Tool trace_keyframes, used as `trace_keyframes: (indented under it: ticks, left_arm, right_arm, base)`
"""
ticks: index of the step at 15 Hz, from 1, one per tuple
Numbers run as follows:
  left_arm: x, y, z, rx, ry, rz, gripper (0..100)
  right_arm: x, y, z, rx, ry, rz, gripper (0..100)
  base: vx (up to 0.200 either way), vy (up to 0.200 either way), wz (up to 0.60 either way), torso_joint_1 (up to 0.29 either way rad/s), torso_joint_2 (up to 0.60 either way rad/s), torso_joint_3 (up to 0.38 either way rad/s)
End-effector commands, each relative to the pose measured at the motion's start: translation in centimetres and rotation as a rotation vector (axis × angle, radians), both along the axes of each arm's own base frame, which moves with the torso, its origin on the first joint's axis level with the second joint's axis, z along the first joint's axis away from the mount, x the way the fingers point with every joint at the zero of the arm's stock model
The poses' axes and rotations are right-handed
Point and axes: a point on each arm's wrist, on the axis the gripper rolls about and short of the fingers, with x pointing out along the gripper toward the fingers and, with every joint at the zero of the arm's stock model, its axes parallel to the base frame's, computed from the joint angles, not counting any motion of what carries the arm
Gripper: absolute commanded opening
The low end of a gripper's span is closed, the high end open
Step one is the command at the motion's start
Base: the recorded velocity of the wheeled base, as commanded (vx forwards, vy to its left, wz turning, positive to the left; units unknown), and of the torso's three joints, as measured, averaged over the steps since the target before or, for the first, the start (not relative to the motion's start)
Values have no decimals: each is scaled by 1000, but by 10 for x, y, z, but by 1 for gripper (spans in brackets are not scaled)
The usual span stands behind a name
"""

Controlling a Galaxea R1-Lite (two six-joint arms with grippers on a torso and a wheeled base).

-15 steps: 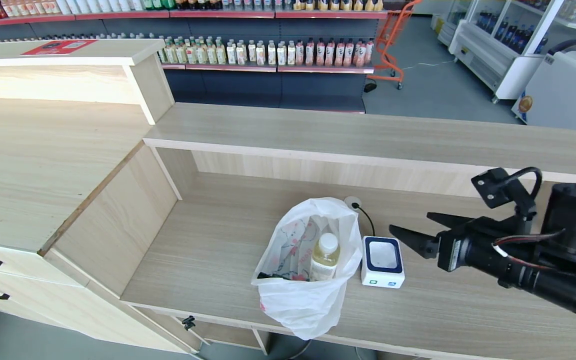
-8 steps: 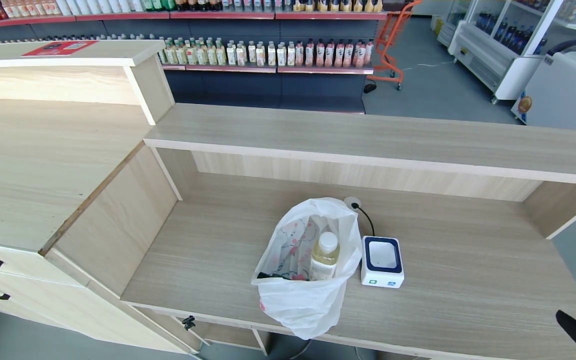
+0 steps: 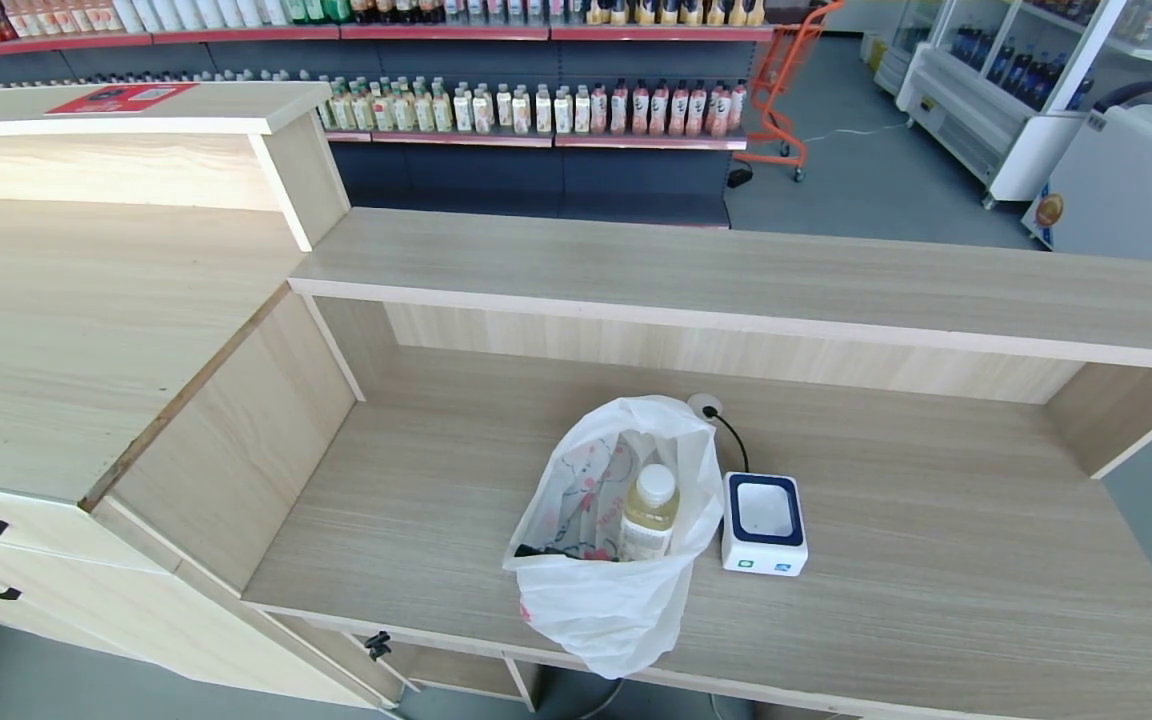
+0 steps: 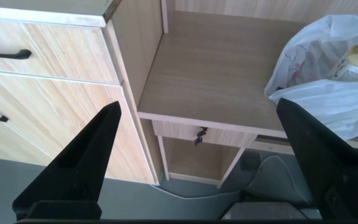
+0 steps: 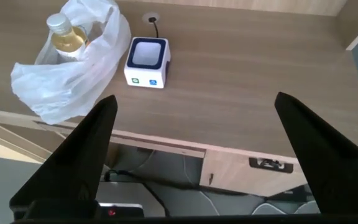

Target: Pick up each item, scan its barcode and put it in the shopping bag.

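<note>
Shopping bag (image 3: 596,600) sitting on the surface (image 3: 936,560) just beside the scanner (image 3: 764,523), already holding a drink bottle (image 3: 650,512) and patterned packet (image 3: 586,500). Left tool (image 4: 197,104), right tool (image 5: 194,98) gaping wide, gripping nothing. Looking practically finished.

The light wooden checkout counter (image 3: 936,560) is seen from high above by the head camera, aimed forward and down. The left wrist camera is held nearer, before the counter's front edge, and is turned on the pale drawer fronts with black handles (image 4: 48,68). The right wrist camera is held above the front edge, aimed down. The white plastic shopping bag (image 3: 616,610) is shared by all three views; the white, blue-rimmed box scanner (image 3: 764,522) by the head and right wrist views.
</note>
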Motion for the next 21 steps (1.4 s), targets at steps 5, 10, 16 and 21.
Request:
trace_keyframes:
  ticks: [5,10,16,21]
  left_arm:
    - [0,0,0,0,0,0,100]
    - [0,0,0,0,0,0,100]
    - [0,0,0,6,1,0,100]
    - [0,0,0,4,0,0,100]
  right_arm:
    - [-2,0,-1,4,-22,0,0]
    - [-2,0,-1,6,-22,0,0]
    - [-2,0,-1,6,-22,-1,0]
    - [-2,0,-1,6,-22,-1,0]
  base:
    - [0,0,0,0,0,0]
    - [0,0,0,0,0,0]
    - [0,-133,0,2,2,1]
    - [0,-40,0,4,2,-1]
